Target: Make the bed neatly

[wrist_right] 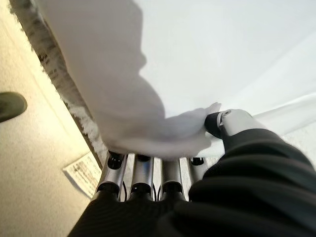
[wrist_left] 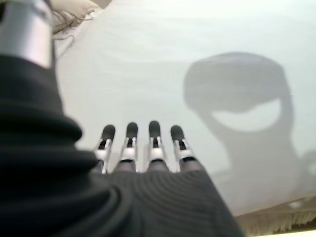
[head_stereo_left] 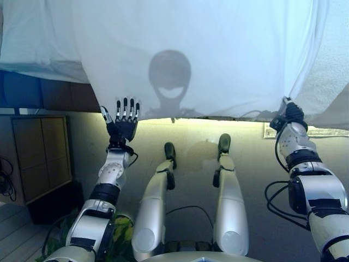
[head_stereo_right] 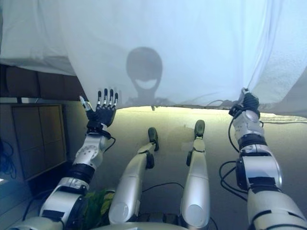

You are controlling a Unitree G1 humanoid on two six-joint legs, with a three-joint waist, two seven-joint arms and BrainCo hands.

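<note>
While my right hand (head_stereo_left: 287,113) at three o'clock pinches the white sheet (head_stereo_left: 207,54), seemingly its hem, for pulling taut, my left hand (head_stereo_left: 124,123) waits outspread, empty.

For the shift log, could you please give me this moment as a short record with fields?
scene: white sheet hanging over the edge of the bed, seen from above
left robot hand: open, fingers straight, raised at the sheet's lower edge, holding nothing
right robot hand: shut on the sheet, a bunch of cloth pinched between thumb and fingers
sheet state: gathered into a fold above the right robot hand, smooth in the middle
beside the bed: wooden cabinet on the robot's left
</note>
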